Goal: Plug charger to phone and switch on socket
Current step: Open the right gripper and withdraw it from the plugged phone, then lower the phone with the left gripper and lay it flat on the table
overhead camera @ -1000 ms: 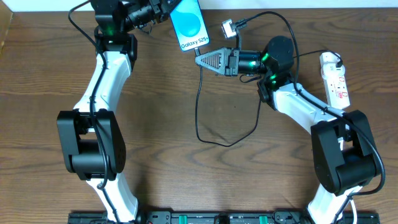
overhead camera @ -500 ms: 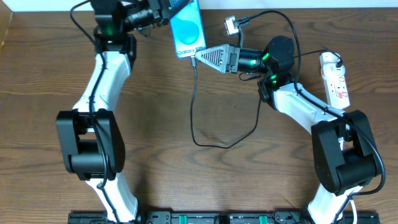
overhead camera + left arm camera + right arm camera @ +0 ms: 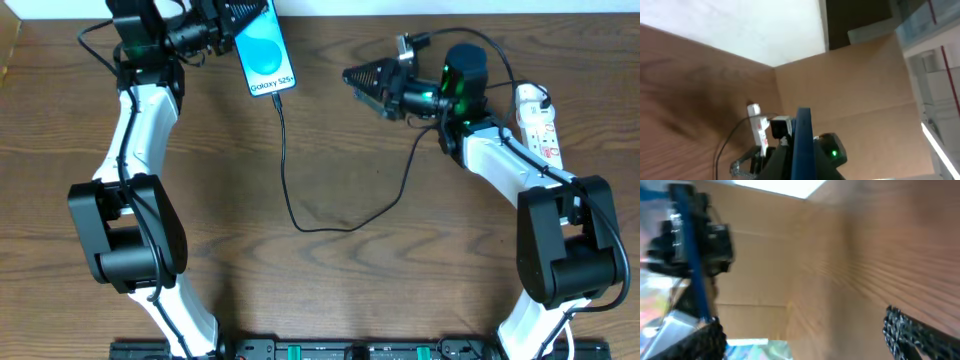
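Observation:
The phone (image 3: 262, 55), blue screen up with a white "Galaxy S25+" strip, hangs above the table's far left-centre, with my left gripper (image 3: 234, 18) shut on its top end. The left wrist view shows the phone (image 3: 802, 145) edge-on between the jaws. The charger (image 3: 288, 190), a thin black cable, meets the phone's lower edge, loops across the table and runs up behind the right arm. My right gripper (image 3: 362, 88) stands open to the right of the phone, apart from it; in its own view the fingers (image 3: 705, 340) are wide with nothing between them. The socket (image 3: 540, 125) lies at the far right.
A black cord (image 3: 530, 95) leaves the socket's far end. The right arm's body (image 3: 500, 165) lies between the cable loop and the socket. A white wall borders the table's far edge (image 3: 330, 8).
My right gripper has opened, let go of the cable tip and drawn back to the right. The left arm has carried the phone leftward, the cable trailing from its lower edge.

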